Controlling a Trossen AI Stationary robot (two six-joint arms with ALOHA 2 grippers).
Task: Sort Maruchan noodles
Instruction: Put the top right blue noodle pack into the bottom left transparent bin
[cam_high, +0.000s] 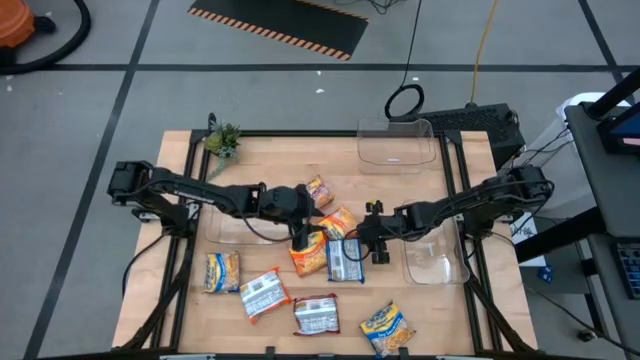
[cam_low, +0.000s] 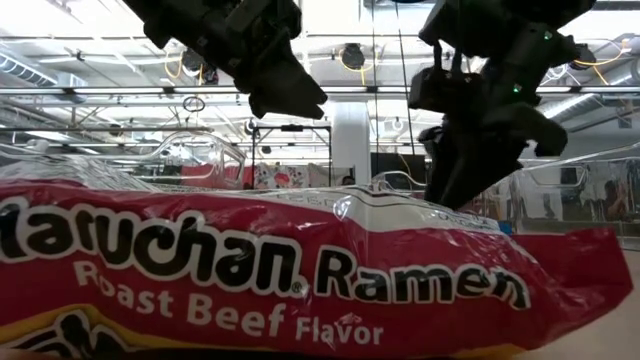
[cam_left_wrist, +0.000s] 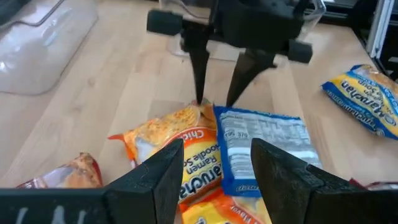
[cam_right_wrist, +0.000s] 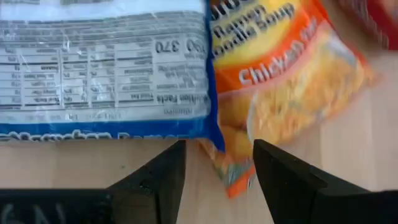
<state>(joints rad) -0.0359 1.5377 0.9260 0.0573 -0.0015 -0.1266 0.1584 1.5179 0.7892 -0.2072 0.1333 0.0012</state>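
1. Crowded at desk (cam_high: 270, 150) centre: left tool (cam_high: 300, 237) and right tool (cam_high: 366, 240) close over overlapping noodle packets (cam_high: 328, 250).
2. Packets strewn along the near edge (cam_high: 315, 315) (narrow bare lanes between).
3. Open bare wood toward the far side, short of the clear bin (cam_high: 395, 145).
4. Second bin (cam_high: 436, 262) blocking the right edge.

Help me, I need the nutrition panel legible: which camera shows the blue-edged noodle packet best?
The right wrist view: the blue-edged packet fills the upper left of the picture, back panel up, beside the orange chicken packet. The left wrist view shows it partly hidden and farther off. The high view gives it small. The low view hides it.
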